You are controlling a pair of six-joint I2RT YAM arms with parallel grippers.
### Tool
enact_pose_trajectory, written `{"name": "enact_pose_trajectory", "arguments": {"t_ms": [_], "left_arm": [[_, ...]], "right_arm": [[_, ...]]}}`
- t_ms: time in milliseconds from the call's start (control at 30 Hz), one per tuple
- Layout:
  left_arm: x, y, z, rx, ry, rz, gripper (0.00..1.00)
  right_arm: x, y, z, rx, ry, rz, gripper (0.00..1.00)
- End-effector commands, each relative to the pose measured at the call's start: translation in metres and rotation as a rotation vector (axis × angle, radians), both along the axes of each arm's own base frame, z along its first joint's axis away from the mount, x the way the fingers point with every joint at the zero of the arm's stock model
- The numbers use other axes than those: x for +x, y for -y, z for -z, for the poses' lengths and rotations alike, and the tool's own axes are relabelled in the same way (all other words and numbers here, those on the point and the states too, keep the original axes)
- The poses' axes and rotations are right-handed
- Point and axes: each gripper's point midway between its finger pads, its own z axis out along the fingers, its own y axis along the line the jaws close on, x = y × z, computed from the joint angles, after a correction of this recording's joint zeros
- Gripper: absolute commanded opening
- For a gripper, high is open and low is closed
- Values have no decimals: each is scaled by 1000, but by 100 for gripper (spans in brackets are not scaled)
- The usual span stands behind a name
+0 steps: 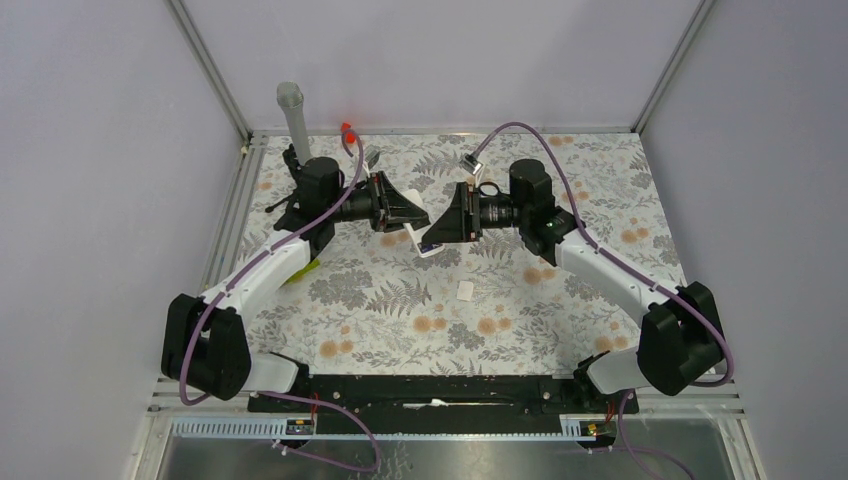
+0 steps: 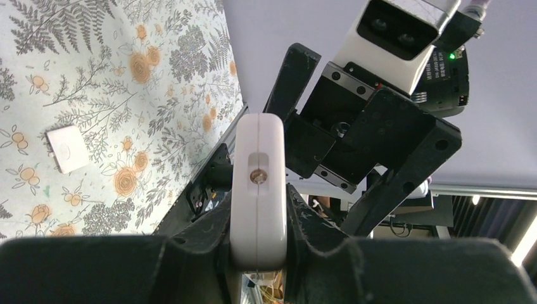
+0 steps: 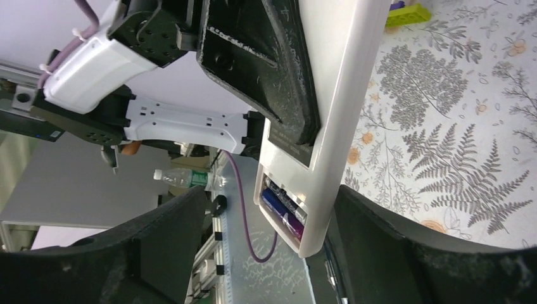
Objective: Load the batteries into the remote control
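1. A fern-and-flower printed cloth [image 1: 400, 320] covers the table; grey walls enclose it.
2. The left gripper [image 1: 412, 222] pinches the remote control [image 2: 258, 190] between both fingers, off the cloth, just toward 12 o'clock of table centre.
3. The right gripper [image 1: 438, 232] faces it from 3 o'clock, jaws spread, 1 finger on either side of the remote's free end.
4. The open compartment holds 2 batteries [image 3: 285, 212], 1 purple and 1 dark, side by side.
5. A white cover [image 1: 465, 291] lies flat on the cloth at 5 o'clock of the remote, apart from it.
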Motion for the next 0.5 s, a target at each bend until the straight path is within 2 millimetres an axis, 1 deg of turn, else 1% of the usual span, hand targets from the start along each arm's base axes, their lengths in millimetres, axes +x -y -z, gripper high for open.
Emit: {"name": "enact_pose_trajectory", "arguments": {"t_ms": [0,100,133,167,267,367,433,467], "left_arm": [[-6,-2,-46,-66,223,33,0],[-5,-4,-51,-71,255,18,0],[-6,-5,-53,-71,262,14,0],[-5,-6,-54,-71,268,9,0],[-5,-7,-56,-74,275,2,0],[-6,-8,-59,-83,282,-2,0],[-6,-9,-61,-83,292,-8,0],[-5,-10,-62,-81,299,-16,0]], "right_arm": [[-9,2,-28,99,59,-37,81],[-10,3,-23,92,60,-39,74],[-11,3,-21,87,59,-41,69],[-12,4,-19,84,68,-46,62],[-14,5,-13,75,83,-58,48],[-8,5,-6,43,96,-36,34],[-2,5,-5,14,103,-11,34],[-1,5,-7,8,110,-4,39]]}}
